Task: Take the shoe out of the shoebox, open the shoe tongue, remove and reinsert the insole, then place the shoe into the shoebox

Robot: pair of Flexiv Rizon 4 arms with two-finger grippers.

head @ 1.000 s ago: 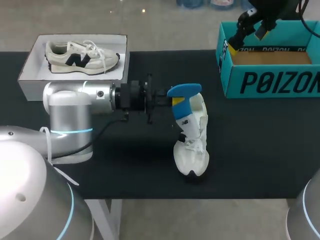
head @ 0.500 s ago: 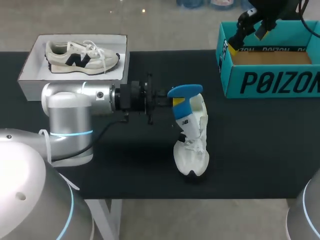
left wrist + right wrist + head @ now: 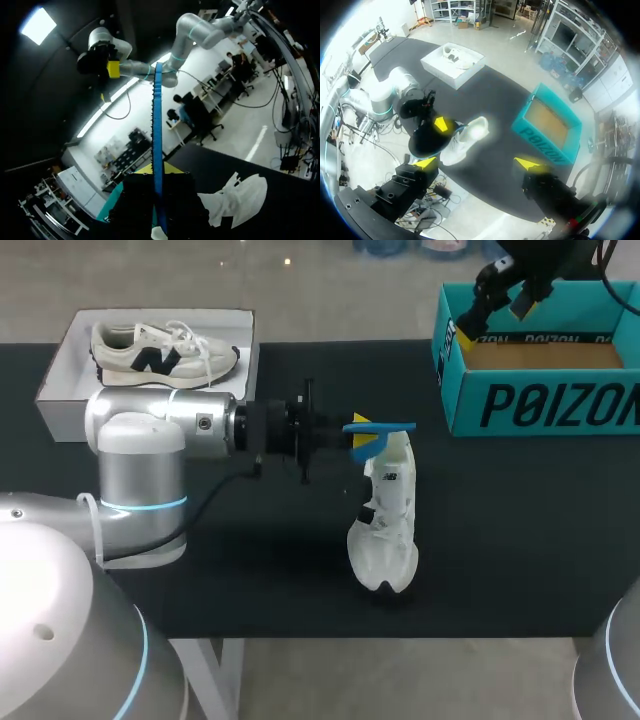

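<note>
"What colour is the shoe (image 3: 385,530)?"
"White, on a black bench (image 3: 520,540). The insole (image 3: 392,426) is blue."
"The boxes?"
"The shoebox (image 3: 540,405) is teal with black lettering. The other box (image 3: 62,418) is white, its sneaker (image 3: 160,355) cream with a dark side mark."
"The left end effector (image 3: 362,434)?"
"Yellow tips."

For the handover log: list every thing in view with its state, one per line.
white shoe: on the table, outside both boxes.
left end effector: shut on the blue insole.
blue insole: out of the white shoe, held edge-on over its heel end.
teal shoebox: open, empty.
right end effector: open, holding nothing, above the teal shoebox.
beige sneaker: lying in the white box.
white box: open.
</note>
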